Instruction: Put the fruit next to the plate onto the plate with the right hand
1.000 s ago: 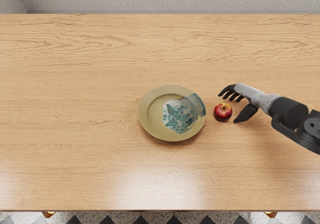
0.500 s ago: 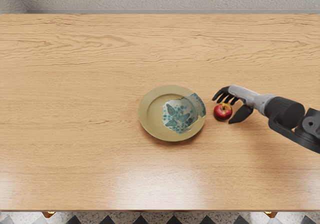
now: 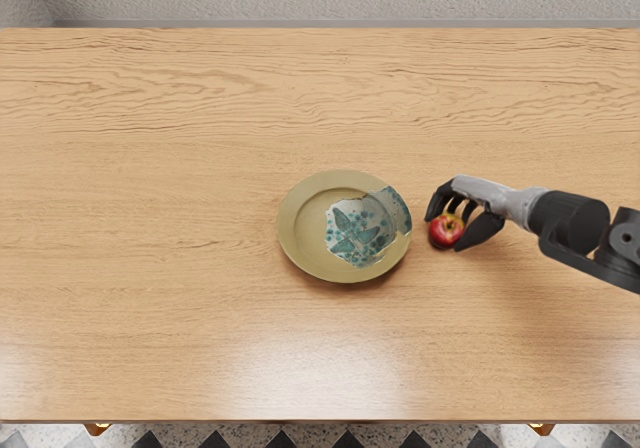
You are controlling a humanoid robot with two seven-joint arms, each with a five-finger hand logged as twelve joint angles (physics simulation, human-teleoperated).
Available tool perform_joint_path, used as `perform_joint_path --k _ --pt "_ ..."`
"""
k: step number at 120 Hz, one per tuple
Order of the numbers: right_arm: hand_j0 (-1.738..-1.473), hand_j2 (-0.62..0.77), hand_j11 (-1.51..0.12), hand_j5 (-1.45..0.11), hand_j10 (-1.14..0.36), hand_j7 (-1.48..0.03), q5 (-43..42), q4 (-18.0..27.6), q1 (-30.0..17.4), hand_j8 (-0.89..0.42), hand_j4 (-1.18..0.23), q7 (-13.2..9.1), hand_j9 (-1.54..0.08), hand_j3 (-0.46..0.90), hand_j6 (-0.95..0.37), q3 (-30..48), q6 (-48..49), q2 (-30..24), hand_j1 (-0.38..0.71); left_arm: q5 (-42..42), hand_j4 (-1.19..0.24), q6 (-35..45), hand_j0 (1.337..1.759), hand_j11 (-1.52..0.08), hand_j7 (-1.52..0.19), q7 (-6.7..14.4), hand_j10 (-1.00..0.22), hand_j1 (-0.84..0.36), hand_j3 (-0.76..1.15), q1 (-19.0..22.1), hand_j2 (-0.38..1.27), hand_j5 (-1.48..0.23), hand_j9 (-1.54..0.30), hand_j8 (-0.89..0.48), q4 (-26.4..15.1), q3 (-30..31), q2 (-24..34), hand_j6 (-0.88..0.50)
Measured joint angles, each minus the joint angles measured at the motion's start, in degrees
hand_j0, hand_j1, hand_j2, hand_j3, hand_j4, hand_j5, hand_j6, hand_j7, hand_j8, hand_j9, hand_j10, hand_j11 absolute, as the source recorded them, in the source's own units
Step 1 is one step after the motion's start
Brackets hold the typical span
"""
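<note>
A small red apple [image 3: 445, 230] lies on the wooden table just right of the plate. The plate [image 3: 300, 228] is olive-yellow with a teal leaf pattern in its middle and sits near the table's centre. My right hand [image 3: 458, 218] comes in from the right edge, and its dark fingers [image 3: 441, 200] curl over the apple's top while the thumb presses its right side. The apple still rests on the table, partly hidden by the fingers. The left arm does not show.
The wooden table [image 3: 200, 118] stretches wide on every side of the plate. Its front edge runs along the bottom of the picture, and a grey wall stands behind the far edge.
The right hand has moved left onto the apple and its fingers have closed around it. The apple and the plate have stayed where they were.
</note>
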Motion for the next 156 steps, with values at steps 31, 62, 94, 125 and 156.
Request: perform_joint_path --k 31,62,94,125,156 --pt "-1.658 0.23 -0.82 -0.83 -0.61 -0.81 0.23 -0.08 0.68 -0.43 -0.61 -0.03 -0.82 0.00 -0.46 2.10 2.74 -1.01 0.28 0.00 -0.01 -0.02 1.658 -0.01 -0.01 0.00 -0.01 0.34 0.00 0.00 0.00 -0.01 -0.01 -0.01 0.00 0.00 0.00 -0.01" --pt "-1.658 0.28 -0.83 -0.83 -0.62 -0.82 1.96 -0.03 1.29 -0.44 -0.62 -0.81 -0.83 0.00 -0.47 5.46 7.23 -1.86 0.29 0.00 -0.01 -0.01 1.658 -0.01 -0.01 0.00 -0.01 0.34 0.00 0.00 0.00 -0.01 -0.01 -0.01 0.00 0.00 0.00 -0.01" --pt "-1.658 0.28 -0.83 -0.84 -0.62 -0.82 4.00 0.04 2.34 -0.43 -0.62 -2.15 -0.83 0.00 -0.47 8.81 11.53 -1.92 0.30 0.00 -0.01 -0.01 1.658 -0.01 -0.01 0.00 -0.01 0.34 0.00 0.00 0.00 -0.01 -0.01 -0.01 0.00 0.01 0.00 -0.01" --pt "-1.658 0.27 -0.83 -0.83 -0.62 -0.82 5.60 0.39 3.81 -0.42 -0.62 -3.78 -0.83 0.00 -0.46 9.29 12.55 -0.22 0.30 0.00 -0.01 -0.01 1.658 -0.01 -0.01 0.00 -0.01 0.34 0.00 0.00 0.00 -0.01 -0.01 -0.01 0.00 0.01 0.00 -0.01" --pt "-1.658 0.26 -0.83 -0.84 -0.62 -0.82 6.38 0.51 4.37 -0.43 -0.62 -4.73 -0.83 0.00 -0.47 9.86 12.10 3.26 0.29 0.00 -0.01 -0.02 1.658 -0.01 -0.01 0.00 -0.01 0.34 0.00 0.00 0.00 -0.01 -0.01 -0.01 0.00 0.01 0.00 -0.01"
